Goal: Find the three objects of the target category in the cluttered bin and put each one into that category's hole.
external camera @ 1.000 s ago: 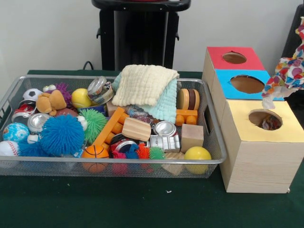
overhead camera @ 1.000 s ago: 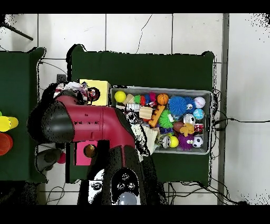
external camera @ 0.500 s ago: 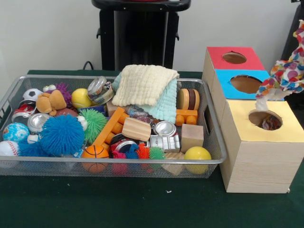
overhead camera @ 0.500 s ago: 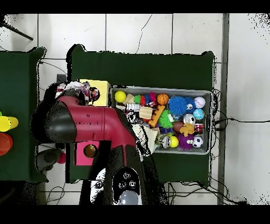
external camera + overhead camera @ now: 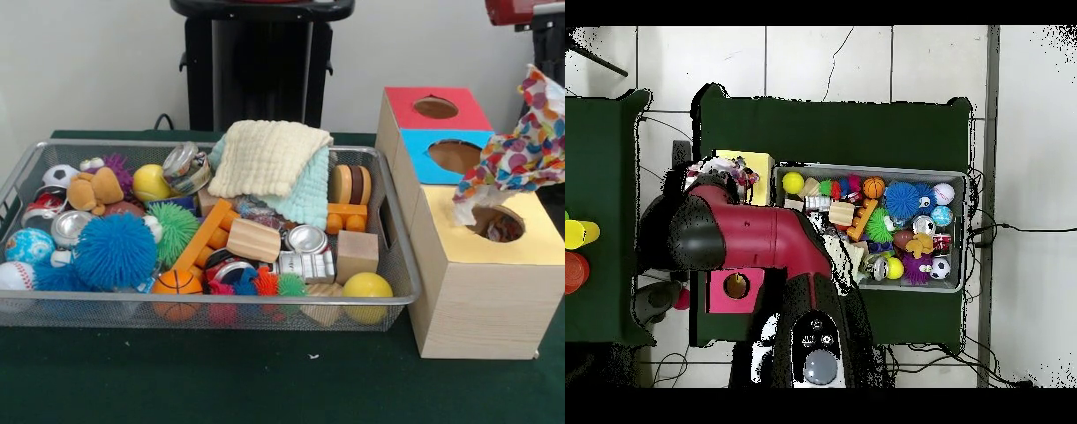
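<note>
Colourful patterned cloth [image 5: 516, 159] hangs over the yellow-topped box [image 5: 481, 274], lowest corner right at the rim of that box's round hole [image 5: 494, 223]. Something dark with a bit of colour already sits inside the hole; can't tell what. The cloth is carried from above at the frame's right edge, so the gripper presumably has it pinched, but the fingers themselves aren't visible in either view – can't tell how wide they are. Overhead, the red arm [image 5: 740, 235] covers only the lower part of the box and the cloth.

Judgement: step in hand is dropping this cloth into the yellow hole. To do it well:
- centre the bunched lower end over the hole, not over the rim
- lower before release; fabric is floppy, it will drape on the yellow top if let go high
- most of the cloth trails to the right of the hole, so feed it in lowest corner first
- check nothing snags on the hole edge on retreat

More fabric left in the wire bin [image 5: 18, 177] left of the yellow-topped box: cream washcloth [image 5: 269, 155] on top of a pale teal one [image 5: 309, 194], both on the pile at the back.

Blue-topped box [image 5: 459, 157] and red-topped box [image 5: 434, 108] stand directly behind the yellow one, touching. Surface is dark green table cover [image 5: 265, 380]; plain light wall [image 5: 88, 62] behind, tiled floor [image 5: 825, 60] overhead.
</note>
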